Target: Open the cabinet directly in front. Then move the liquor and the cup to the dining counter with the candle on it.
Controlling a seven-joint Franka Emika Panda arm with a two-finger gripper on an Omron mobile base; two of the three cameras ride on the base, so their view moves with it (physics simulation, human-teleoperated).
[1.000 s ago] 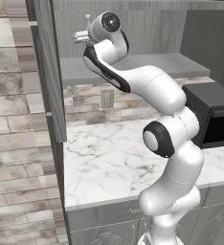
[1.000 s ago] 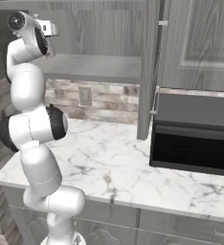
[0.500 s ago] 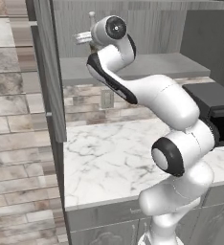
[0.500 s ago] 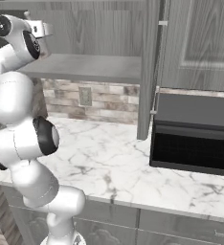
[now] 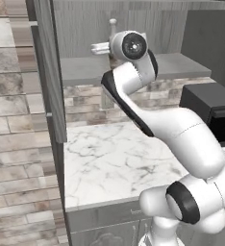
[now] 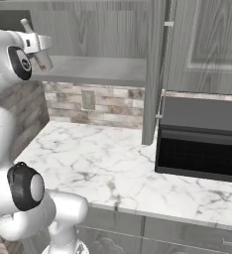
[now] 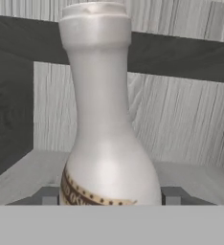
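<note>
Since a second ago my arm has swung lower; closed fingers (image 7: 109, 196) hold the pale slim-necked liquor bottle (image 7: 106, 124), base cut off.

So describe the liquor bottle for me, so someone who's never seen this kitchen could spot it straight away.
Look in my gripper, by the open grey wood-grain cabinet above the marble counter, off its plain grey shelf. The liquor hangs a little tilted there, the gripper holding it: a pale, slim-necked, bulb-bodied bottle with a brown patterned band.
</note>
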